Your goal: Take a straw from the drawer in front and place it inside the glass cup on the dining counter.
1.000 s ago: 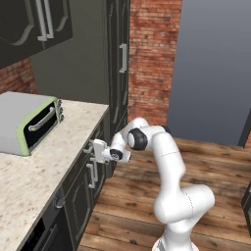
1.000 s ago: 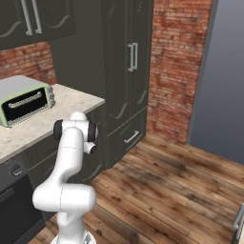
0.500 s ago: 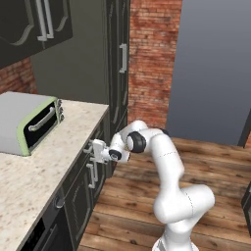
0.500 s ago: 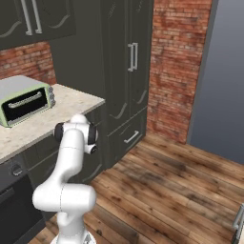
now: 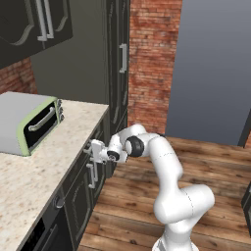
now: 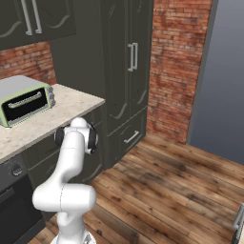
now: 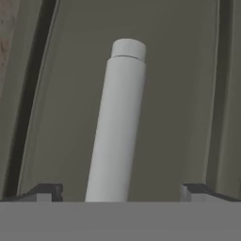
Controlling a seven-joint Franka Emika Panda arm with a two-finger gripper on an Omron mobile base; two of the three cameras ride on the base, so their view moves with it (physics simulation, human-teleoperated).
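- Over the last second your white arm has pushed its two-finger gripper (image 5: 94,151) a little further in toward the dark grey-green cabinet front under the beige speckled counter (image 5: 29,179); the base and the rest of the kitchen look unchanged, so this is the arm's own reach.
- Judged from that, you are closing in on the handle, and the pull that opens the drawer has not begun.
- In the hand view, the silver bar handle (image 7: 117,122) runs up the middle of the frame against the flat dark drawer front (image 7: 179,103), tilted slightly, and passes down between your two dark fingertips (image 7: 44,192).
- The fingers stand wide apart, one on each side of the bar with clear gaps; nothing is gripped, and I cannot tell whether anything touches the handle.
- The hand camera rolls with the wrist, so whether this bar belongs to the wide shallow drawer or to a cabinet door with a vertical handle cannot be settled from here; check before you pull.
- The red straw should lie inside the drawer, which is shut, so it is hidden for now.
- The green-trimmed toaster oven (image 5: 29,122) sits near the counter's back edge, well apart from the gripper.
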